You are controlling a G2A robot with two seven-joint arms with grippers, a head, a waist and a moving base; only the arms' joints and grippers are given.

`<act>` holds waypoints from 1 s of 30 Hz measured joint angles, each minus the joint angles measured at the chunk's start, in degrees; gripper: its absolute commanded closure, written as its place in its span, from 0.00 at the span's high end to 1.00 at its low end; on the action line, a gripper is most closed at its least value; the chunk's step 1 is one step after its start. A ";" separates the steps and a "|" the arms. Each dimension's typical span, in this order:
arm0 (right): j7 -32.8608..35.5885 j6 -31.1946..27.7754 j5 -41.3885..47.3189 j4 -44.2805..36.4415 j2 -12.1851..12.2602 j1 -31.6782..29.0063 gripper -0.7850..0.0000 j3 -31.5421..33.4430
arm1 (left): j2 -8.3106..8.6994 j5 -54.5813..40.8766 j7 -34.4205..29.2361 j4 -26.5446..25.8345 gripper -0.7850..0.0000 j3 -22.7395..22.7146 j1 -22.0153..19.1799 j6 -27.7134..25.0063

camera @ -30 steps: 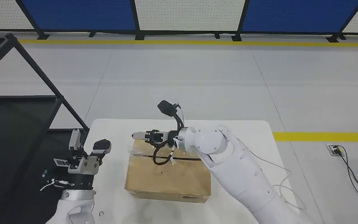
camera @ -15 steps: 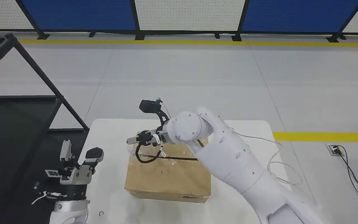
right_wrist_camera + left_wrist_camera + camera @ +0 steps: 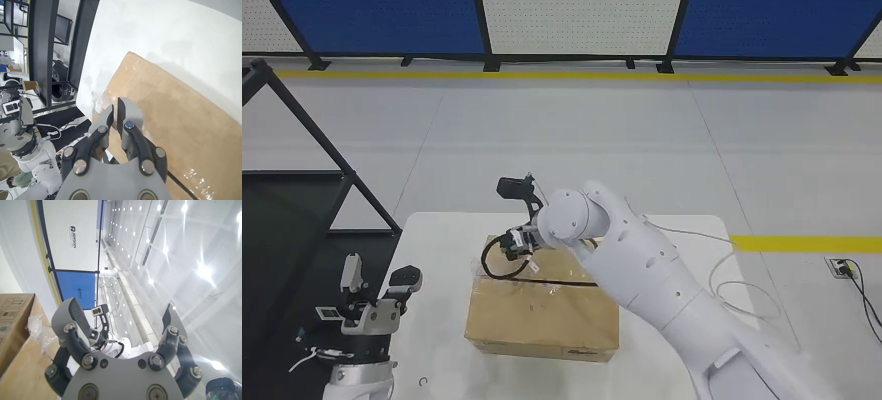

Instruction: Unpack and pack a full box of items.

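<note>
On table [image 3: 442, 240], likely unsealing box [image 3: 542, 315]: near-closed right gripper [image 3: 115, 103] at edge tape [image 3: 97, 103], hold unclear; empty left gripper [image 3: 121, 306] agape. Next, probably: peel along seam [image 3: 567, 283].

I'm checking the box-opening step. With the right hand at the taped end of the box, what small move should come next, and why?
Probably pull the right hand a little back along the seam to peel the tape. Its fingers are almost together at the crumpled loose end, the box is closed, and the left hand is open beside it.
</note>
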 measured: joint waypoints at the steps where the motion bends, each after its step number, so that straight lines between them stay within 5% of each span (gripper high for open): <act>1: 0.07 0.34 0.00 0.52 -0.20 0.17 0.19 -0.08 | 0.01 -0.01 -0.07 -0.02 1.00 -0.02 0.02 0.00; 9: 1.99 0.72 0.50 4.45 -2.02 1.39 0.24 -0.73 | 0.02 0.06 -0.17 0.11 1.00 -0.07 0.26 -0.19; 13: 2.02 0.32 0.59 6.16 -2.77 1.78 0.12 -0.84 | 0.02 0.06 -0.17 0.14 1.00 0.00 0.29 -0.16; 14: 2.07 0.04 0.63 6.62 -2.96 1.90 0.01 -0.82 | 0.03 0.09 -0.22 0.12 1.00 0.00 0.29 -0.14; 21: 0.60 -2.13 1.16 8.87 -3.61 2.00 0.00 0.04 | 0.04 0.37 -0.27 0.19 1.00 0.24 0.17 -0.07; 30: -8.61 -13.45 5.95 10.02 -1.81 -2.84 0.00 5.85 | 0.06 1.66 -0.51 0.84 1.00 1.82 -0.95 0.88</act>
